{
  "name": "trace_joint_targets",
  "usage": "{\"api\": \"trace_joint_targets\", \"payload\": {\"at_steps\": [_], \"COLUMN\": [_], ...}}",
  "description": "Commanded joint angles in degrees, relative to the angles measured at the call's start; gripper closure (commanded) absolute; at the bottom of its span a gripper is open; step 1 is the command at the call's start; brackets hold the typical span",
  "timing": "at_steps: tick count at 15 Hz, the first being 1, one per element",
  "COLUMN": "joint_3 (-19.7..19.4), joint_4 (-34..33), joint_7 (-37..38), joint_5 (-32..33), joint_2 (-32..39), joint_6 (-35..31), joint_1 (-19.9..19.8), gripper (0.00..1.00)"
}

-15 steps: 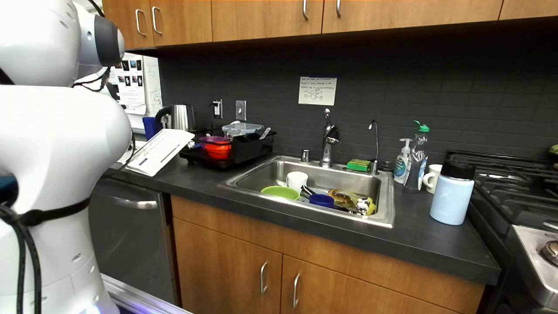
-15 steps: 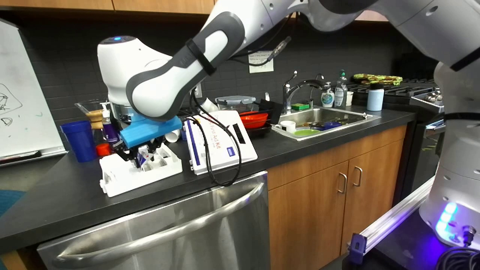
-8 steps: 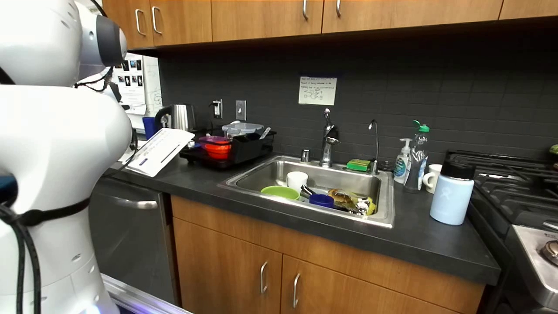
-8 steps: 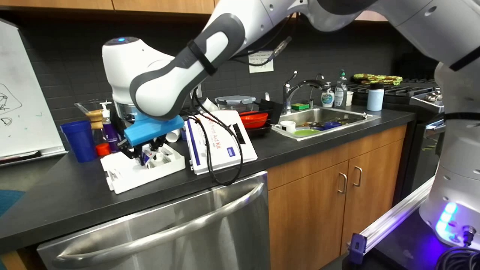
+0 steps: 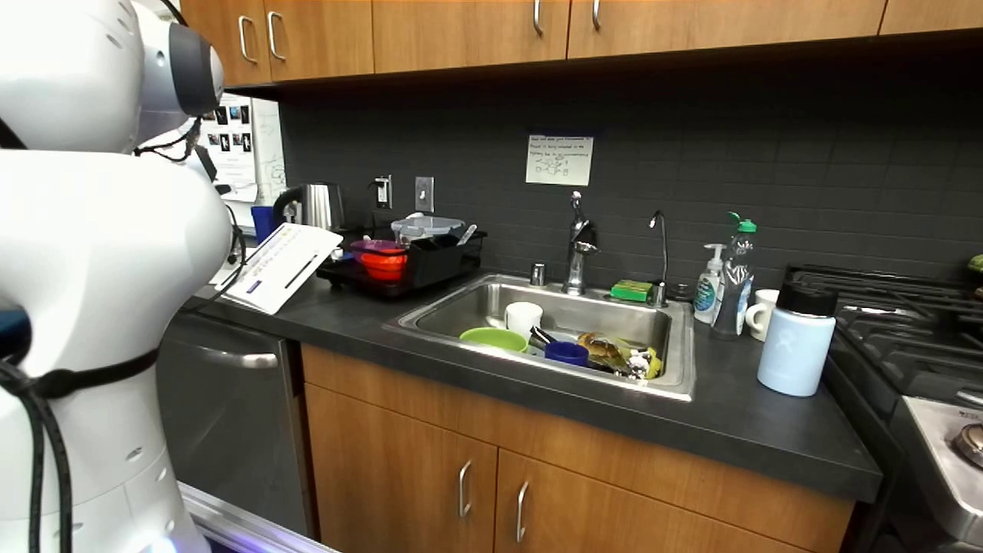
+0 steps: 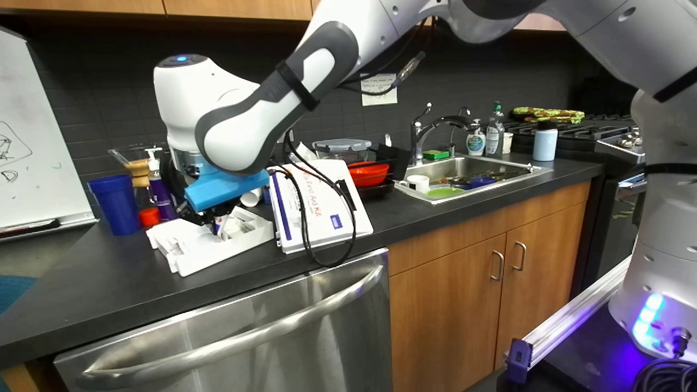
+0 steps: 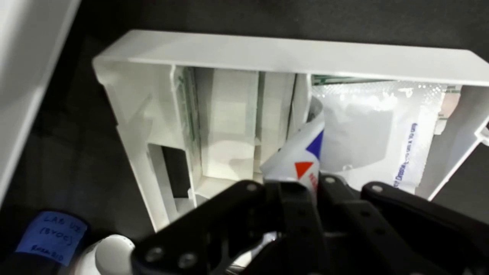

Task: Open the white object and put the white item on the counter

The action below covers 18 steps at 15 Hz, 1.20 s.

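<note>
The black two-finger gripper (image 7: pixel 314 185) pinches a white, red-and-blue-printed packet (image 7: pixel 292 160) in or just over the open white plastic case (image 7: pixel 282 50). This packet seems light, soft and slippery, best held mid-body.

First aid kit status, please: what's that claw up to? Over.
Gripper shut on a white packet, at the open tray. Packet not yet set down on the counter. Possible snag: the divider beside the packet, contact unclear.
</note>
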State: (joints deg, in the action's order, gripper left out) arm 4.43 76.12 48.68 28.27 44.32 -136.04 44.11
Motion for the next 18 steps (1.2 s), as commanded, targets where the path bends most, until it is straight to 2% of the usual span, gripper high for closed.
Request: {"api": "trace_joint_targets", "payload": {"at_steps": [1,3,6,12,18], "joint_3": [-0.62,0.02,2.94,7.08,7.48], "joint_4": [5.38,6.51,8.47,8.81,10.88], "joint_7": [0.65,0.71,-0.25,-0.11,0.44], "joint_5": [0.64,-0.47,-4.82,-10.18,-10.19], "joint_2": [-3.73,-4.7,-7.0,-8.56,-9.67], "joint_6": [-1.83,-2.68,-5.15,-7.94,-8.87], "joint_1": [-0.64,-1.16,-2.91,-4.5,-4.12], "gripper": [0.99,0.99,0.99,0.99,0.99]}}
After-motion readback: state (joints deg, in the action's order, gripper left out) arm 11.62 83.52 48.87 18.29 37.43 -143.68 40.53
